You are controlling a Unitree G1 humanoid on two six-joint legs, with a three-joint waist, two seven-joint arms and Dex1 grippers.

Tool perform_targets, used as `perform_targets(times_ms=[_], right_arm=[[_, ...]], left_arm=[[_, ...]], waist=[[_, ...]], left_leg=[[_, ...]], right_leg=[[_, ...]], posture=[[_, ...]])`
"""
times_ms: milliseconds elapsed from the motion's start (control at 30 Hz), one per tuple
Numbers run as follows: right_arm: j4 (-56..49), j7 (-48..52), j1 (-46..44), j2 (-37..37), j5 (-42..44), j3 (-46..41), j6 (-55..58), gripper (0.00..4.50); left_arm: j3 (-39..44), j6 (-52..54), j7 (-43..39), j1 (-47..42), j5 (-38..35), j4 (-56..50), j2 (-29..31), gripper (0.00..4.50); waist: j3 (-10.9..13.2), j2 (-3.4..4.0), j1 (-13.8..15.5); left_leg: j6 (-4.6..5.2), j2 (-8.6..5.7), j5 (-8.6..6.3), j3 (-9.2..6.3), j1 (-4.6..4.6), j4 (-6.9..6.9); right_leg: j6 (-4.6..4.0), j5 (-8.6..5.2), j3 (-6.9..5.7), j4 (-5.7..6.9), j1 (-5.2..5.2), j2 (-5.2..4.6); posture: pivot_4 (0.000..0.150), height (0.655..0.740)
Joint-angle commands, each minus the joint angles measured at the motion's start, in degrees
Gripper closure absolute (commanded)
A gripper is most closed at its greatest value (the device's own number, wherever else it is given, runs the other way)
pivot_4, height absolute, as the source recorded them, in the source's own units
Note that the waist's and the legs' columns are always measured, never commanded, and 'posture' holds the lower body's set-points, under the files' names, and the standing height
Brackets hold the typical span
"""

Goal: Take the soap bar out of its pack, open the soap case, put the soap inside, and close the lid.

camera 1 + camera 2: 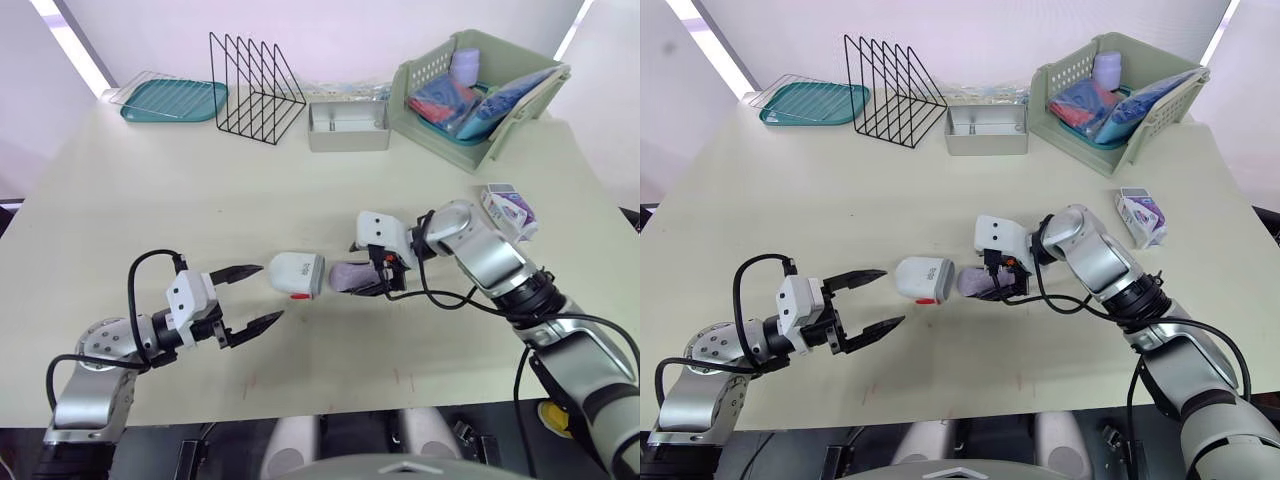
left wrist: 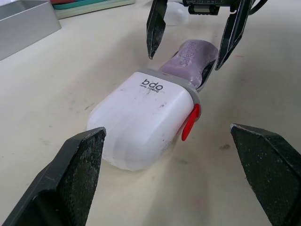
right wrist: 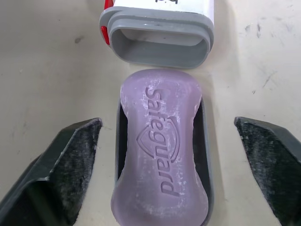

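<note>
Purple soap bar (image 3: 160, 150) lies bare in the dark inner tray (image 3: 205, 155) of the soap case, one end just short of the grey mouth of the white outer shell (image 1: 293, 274) — the two parts sit apart on the cream table (image 1: 200, 190). The right gripper (image 1: 377, 279) straddles tray and bar with its fingers spread wide, gripping nothing. The left gripper (image 1: 270, 291), just as wide open and empty, points at the shell's closed end. The right wrist view gives the bar's embossed "safeguard" lettering, and the left wrist view the shell's red catch (image 2: 190, 123) — while the head views take in the soap pack (image 1: 508, 210), lying well off beside the right arm.
</note>
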Motion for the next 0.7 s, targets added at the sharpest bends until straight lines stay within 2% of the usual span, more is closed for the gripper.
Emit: perform_targets(times_ms=[33, 200, 267, 500, 700], right_arm=[[-3.82, 0.63, 4.16, -1.91, 7.67, -10.89, -5.29, 0.03], [-8.34, 3.62, 18.24, -2.13, 20.54, -24.4, -13.12, 0.03], [-8.67, 5.79, 23.92, -2.54, 23.04, -27.28, -17.76, 0.03], [-3.09, 14.19, 39.98, -4.87, 23.14, -31.09, -37.49, 0.03], [1.5, 13.77, 43.06, -5.15, 21.42, -30.36, -44.6, 0.03]], left_arm=[[1.1, -0.65, -0.29, -1.28, -0.22, -0.92, 1.45, 0.0], [0.0, -0.93, -2.27, -6.11, 1.07, 2.5, 3.91, 0.0], [-0.96, -0.29, -3.36, -8.58, 1.41, 4.07, 4.84, 0.0], [-7.26, 0.47, -10.21, -20.74, 4.46, 11.85, 8.18, 0.0], [-13.49, -0.94, -17.28, -30.29, 7.89, 19.48, 9.34, 0.0]], waist=[[-0.01, -0.01, 0.55], [-0.01, -0.02, 1.13], [-0.01, -0.02, 1.23], [0.0, -0.03, 1.21], [0.01, -0.03, 0.48]], left_leg=[[0.0, -0.01, 0.0, -0.01, -0.03, 0.0], [0.0, -0.04, 0.0, 0.09, -0.05, -0.01], [0.0, -0.04, 0.0, 0.12, -0.01, -0.04], [0.0, -0.07, 0.0, 0.31, 0.07, 0.01], [0.0, -0.08, 0.0, 0.38, 0.11, 0.01]], right_leg=[[0.0, 0.0, -0.05, -0.02, 0.01, -0.01], [0.0, 0.0, -0.11, -0.06, 0.11, -0.01], [0.0, -0.01, -0.11, -0.05, 0.11, 0.03], [0.03, -0.01, -0.02, -0.04, 0.12, 0.1], [0.03, 0.0, 0.05, 0.0, 0.12, 0.12]], posture=[[0.15, 0.74], [0.15, 0.74], [0.15, 0.74], [0.15, 0.74], [0.15, 0.74]])
